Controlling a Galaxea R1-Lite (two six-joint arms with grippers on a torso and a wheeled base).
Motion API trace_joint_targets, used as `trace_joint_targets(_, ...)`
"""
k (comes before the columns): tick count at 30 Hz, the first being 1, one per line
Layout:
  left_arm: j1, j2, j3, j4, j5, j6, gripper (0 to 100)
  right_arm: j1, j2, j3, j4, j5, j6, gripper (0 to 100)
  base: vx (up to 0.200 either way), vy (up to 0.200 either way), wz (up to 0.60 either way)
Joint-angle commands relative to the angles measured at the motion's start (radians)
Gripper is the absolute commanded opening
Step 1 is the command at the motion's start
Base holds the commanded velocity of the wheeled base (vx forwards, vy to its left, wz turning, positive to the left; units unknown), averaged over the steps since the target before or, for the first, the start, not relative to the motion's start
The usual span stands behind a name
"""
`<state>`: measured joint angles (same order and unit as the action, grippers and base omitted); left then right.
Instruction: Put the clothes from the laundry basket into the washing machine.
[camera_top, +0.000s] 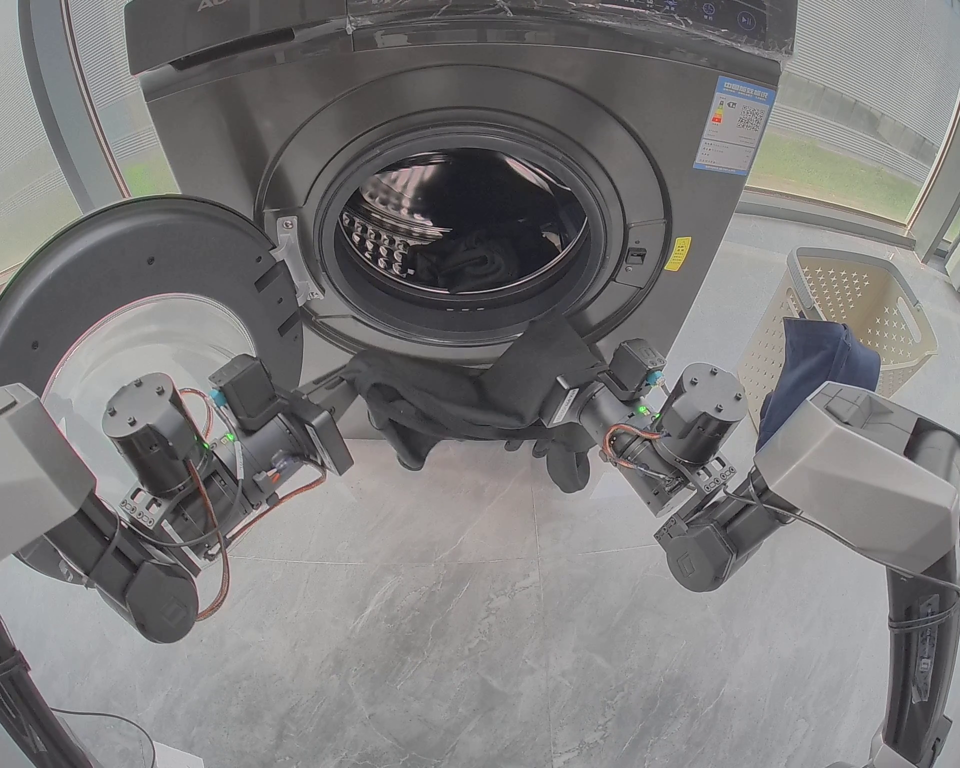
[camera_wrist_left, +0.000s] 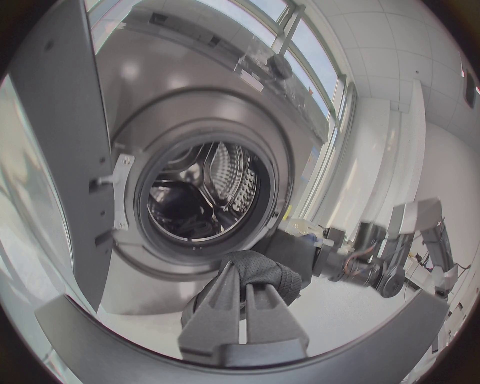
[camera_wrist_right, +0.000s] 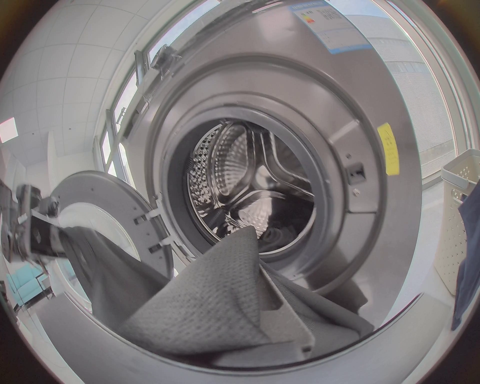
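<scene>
Garment: dark garment (camera_top: 480, 385) slung like a hammock between the two grippers, sagging just below the lip of the washing machine (camera_top: 640, 130) opening, its lower folds hanging towards the floor (camera_top: 450, 620).
Left gripper: the left gripper (camera_wrist_left: 243, 280) is clamped down tight on a bunched end of the cloth, out in front of the open door (camera_top: 130, 260).
Right gripper: the right gripper (camera_top: 562, 398) is closed on the other end, fabric draped up and over it, right under the opening.
Drum: the drum (camera_top: 400, 210) is wide open, and a dark bundle (camera_top: 480, 260) is already lying at the bottom.
Basket: the laundry basket (camera_top: 850, 285) stands off to the robot's right, a navy garment (camera_top: 815, 365) hung over its near rim.
Step in hand: by the look of it, feeding this piece in.
How to do it well: lift both ends clear above the lip first, then push forward together, deep into the drum. Let go only once the sagging middle is past the rim, or the loose folds could catch on the seal or slide back out onto the floor.
Count: one garment in hand, one bundle in the drum, one navy piece waiting, one basket, one machine, two grippers, both busy.
</scene>
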<state>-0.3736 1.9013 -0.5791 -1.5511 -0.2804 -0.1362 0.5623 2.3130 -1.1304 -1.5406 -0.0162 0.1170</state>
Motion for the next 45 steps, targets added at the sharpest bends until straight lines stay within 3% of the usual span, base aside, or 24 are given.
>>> trace_joint_targets(1, -0.004, 0.078, 0.024, 0.000, -0.003, 0.010, 0, 0.036, -0.063, 0.004, 0.001, -0.004, 0.001, 0, 0.000, 0.000, 0.00)
trace_joint_targets(5, -0.002, 0.105, 0.030, -0.001, -0.005, 0.020, 0, 0.053, -0.076, 0.003, 0.005, -0.005, 0.003, 0, 0.000, 0.000, 0.00)
trace_joint_targets(6, -0.001, 0.110, 0.032, -0.001, -0.005, 0.023, 100, 0.053, -0.078, 0.003, 0.005, -0.005, 0.001, 0, 0.000, 0.000, 0.00)
trace_joint_targets(14, -0.013, 0.127, 0.097, -0.001, -0.013, 0.024, 100, 0.050, -0.086, -0.003, 0.005, -0.005, 0.003, 0, 0.000, 0.000, 0.00)
trace_joint_targets(25, -0.018, 0.154, 0.190, 0.000, -0.077, 0.101, 100, 0.048, -0.090, -0.022, 0.010, -0.007, 0.006, 0, 0.000, 0.000, 0.00)
trace_joint_targets(31, -0.013, 0.160, 0.220, 0.000, -0.097, 0.119, 100, 0.050, -0.090, -0.020, 0.008, -0.008, 0.006, 0, 0.000, 0.000, 0.00)
trace_joint_targets(38, -0.001, 0.163, 0.268, 0.002, -0.161, 0.138, 100, 0.041, -0.101, -0.026, 0.007, -0.008, 0.007, 0, 0.000, 0.000, 0.00)
trace_joint_targets(42, -0.002, 0.185, 0.294, 0.000, -0.206, 0.211, 100, 0.048, -0.103, -0.012, -0.001, -0.011, 0.020, 0, 0.000, 0.000, 0.00)
trace_joint_targets(45, -0.016, 0.199, 0.257, -0.001, -0.200, 0.219, 100, 0.057, -0.104, -0.002, -0.001, -0.031, 0.033, 0, 0.000, 0.000, 0.00)
